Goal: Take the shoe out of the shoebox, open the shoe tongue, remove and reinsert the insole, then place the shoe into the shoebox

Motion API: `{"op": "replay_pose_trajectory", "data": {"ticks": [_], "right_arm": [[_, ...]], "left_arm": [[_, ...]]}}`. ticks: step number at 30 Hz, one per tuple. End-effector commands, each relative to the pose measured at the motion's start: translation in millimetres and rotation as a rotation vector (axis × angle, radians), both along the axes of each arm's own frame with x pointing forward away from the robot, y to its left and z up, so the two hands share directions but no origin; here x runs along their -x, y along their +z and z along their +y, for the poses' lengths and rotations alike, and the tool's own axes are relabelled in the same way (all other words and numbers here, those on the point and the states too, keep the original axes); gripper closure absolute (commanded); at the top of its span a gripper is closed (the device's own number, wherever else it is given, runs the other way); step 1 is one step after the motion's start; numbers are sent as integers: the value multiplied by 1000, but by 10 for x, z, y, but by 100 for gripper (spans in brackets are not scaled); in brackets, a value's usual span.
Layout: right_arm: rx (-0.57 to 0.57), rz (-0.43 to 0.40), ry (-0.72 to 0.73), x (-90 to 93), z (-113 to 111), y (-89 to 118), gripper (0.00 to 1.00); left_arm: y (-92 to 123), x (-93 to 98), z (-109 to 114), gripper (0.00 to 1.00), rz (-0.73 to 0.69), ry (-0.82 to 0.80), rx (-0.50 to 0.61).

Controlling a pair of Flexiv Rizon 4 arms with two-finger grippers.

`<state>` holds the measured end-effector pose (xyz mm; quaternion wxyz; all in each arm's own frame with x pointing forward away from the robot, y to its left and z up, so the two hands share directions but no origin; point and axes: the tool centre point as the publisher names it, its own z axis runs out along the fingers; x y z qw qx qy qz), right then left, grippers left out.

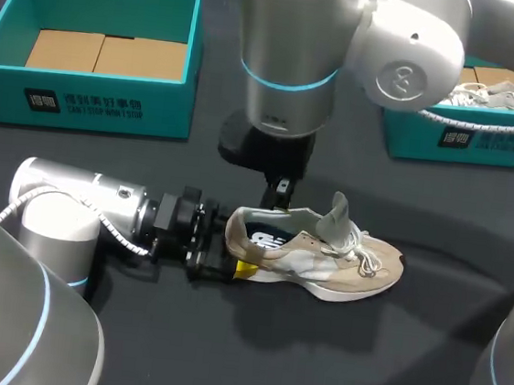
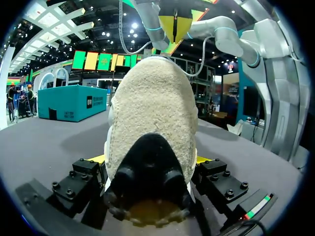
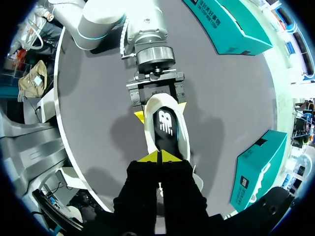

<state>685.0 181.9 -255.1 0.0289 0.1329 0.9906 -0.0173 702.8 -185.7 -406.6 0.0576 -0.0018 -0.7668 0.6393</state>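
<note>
Beige shoe (image 1: 323, 259) stands on its sole near the middle of the dark surface (image 1: 222, 354), toe toward the right edge. Left tool (image 2: 151, 162) clamped on its heel. Right tool (image 3: 158, 157), tips together, above the opening.

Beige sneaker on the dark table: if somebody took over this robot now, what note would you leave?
Left gripper: shut on the heel of the beige suede sneaker, on the dark table.
Right gripper: tips shut, just over the shoe's opening and its dark insole; a grip on it cannot be told.
Open teal cardboard shoebox: far left, no shoe inside.
Done: sneaker out, its pale tongue lifted.
To do: insole out and back (unclear if done), then sneaker into the shoebox.
</note>
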Motion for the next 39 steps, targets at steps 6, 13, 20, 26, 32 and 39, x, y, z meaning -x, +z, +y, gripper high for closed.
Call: {"op": "replay_pose_trajectory", "data": {"ticks": [6,13,20,26,32,39], "right_arm": [[-72,-56,67,-2,-78,-356,100],[-72,-56,67,-2,-78,-356,100],[-108,-53,81,-136,-97,-621,100],[-127,-43,70,-155,-141,-843,100],[-127,-43,70,-155,-141,-843,100],[-153,-43,83,-248,-131,-1014,100]], "left_arm": [[-7,8,-2,100,0,2,1],[-7,8,-2,100,0,2,1],[-7,8,-2,100,0,2,1],[-7,8,-2,100,0,2,1],[-7,8,-2,100,0,2,1],[-7,8,-2,100,0,2,1]]}}
